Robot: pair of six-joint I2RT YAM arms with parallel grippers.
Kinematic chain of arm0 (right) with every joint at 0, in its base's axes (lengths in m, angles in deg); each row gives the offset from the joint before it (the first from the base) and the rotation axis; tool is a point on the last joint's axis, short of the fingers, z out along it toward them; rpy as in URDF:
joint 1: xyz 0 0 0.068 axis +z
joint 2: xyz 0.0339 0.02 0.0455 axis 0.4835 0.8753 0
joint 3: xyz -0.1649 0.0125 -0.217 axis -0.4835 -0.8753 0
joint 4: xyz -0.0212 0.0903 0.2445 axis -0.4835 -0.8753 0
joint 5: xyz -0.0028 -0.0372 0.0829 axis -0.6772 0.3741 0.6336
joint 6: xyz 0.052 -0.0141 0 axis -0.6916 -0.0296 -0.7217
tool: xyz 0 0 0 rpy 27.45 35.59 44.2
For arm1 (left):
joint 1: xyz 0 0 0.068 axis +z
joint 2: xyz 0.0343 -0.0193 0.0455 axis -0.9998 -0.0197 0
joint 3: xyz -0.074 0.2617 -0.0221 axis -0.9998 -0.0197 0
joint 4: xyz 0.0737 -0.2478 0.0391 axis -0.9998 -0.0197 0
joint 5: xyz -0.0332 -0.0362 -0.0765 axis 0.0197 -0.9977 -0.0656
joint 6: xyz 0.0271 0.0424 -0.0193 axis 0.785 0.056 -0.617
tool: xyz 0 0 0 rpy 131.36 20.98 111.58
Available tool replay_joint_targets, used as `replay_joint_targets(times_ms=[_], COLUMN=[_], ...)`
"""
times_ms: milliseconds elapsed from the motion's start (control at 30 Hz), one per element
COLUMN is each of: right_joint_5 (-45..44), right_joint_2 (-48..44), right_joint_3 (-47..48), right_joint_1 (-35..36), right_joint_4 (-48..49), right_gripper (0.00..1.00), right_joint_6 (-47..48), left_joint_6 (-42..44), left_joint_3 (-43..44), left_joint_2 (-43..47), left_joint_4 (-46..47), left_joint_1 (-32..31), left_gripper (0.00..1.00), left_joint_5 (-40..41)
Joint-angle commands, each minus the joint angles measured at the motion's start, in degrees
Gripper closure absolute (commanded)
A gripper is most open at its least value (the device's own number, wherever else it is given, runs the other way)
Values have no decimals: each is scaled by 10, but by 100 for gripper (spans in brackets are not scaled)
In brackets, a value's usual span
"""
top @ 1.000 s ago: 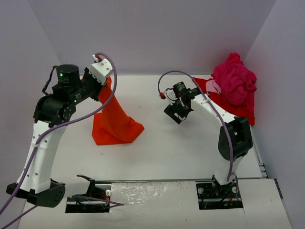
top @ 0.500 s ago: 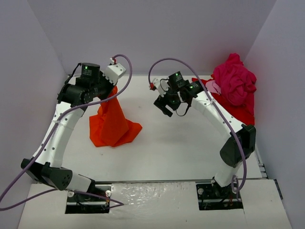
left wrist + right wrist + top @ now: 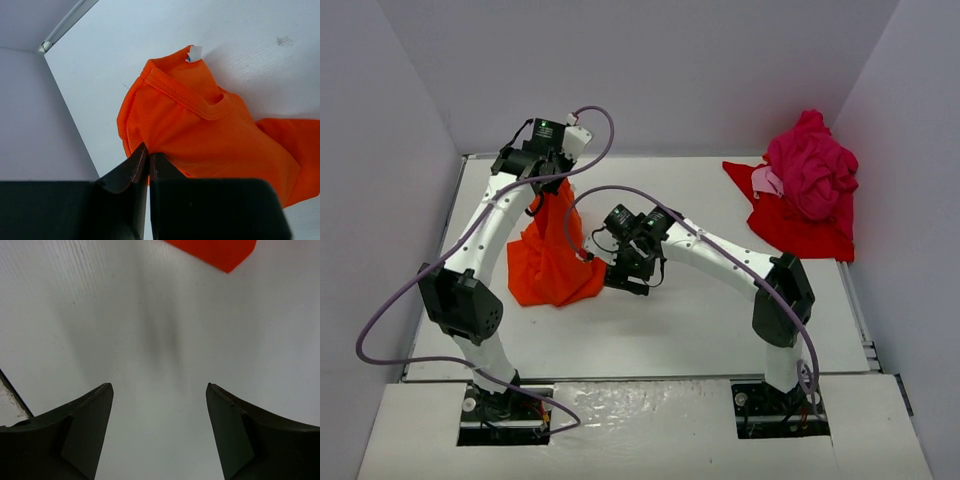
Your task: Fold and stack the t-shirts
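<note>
Left gripper (image 3: 145, 152), jaws pinched on the orange t-shirt (image 3: 210, 135), holds it draped down onto the table's (image 3: 700, 320) left side; right gripper (image 3: 159, 387), spread wide, hovers near its hem; magenta t-shirt (image 3: 810, 170) lies heaped on red t-shirt (image 3: 800, 228) at far right

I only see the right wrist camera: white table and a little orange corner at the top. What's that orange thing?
Observer: An orange t-shirt, held up by the left gripper, which is shut on it.
Operator: Is my gripper touching it?
Observer: No, the right gripper is open, just beside its bottom corner.
Operator: Any more shirts?
Observer: A pink t-shirt bunched on a red t-shirt, far right corner.
</note>
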Motion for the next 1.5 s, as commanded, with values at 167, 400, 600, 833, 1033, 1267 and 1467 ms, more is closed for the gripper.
replay_joint_targets(times_ms=[167, 400, 600, 833, 1033, 1267, 1467], right_joint_5=[-35, -92, -112, -105, -57, -17, -59], right_joint_2=[109, 213, 263, 296, 347, 393, 407], right_joint_3=[103, 195, 292, 338, 383, 389, 361], right_joint_1=[86, 112, 122, 133, 142, 141, 115], right_joint_4=[-21, -18, -15, 11, 22, 31, 31], right_gripper=[32, 34, 32, 33, 42, 78, 100], right_joint_6=[1, -10, 0, 31, 55, 59, 57], left_joint_6=[-26, -4, 8, 16, 22, 28, 34], left_joint_3=[84, 85, 66, 62, 58, 47, 40], left_joint_2=[59, 122, 146, 149, 149, 156, 164], left_joint_4=[28, 29, 32, 27, 20, 16, 20], left_joint_1=[38, 59, 65, 65, 66, 66, 67], left_gripper=[100, 100, 100, 100, 100, 100, 100], left_joint_5=[65, 80, 84, 79, 87, 94, 97])
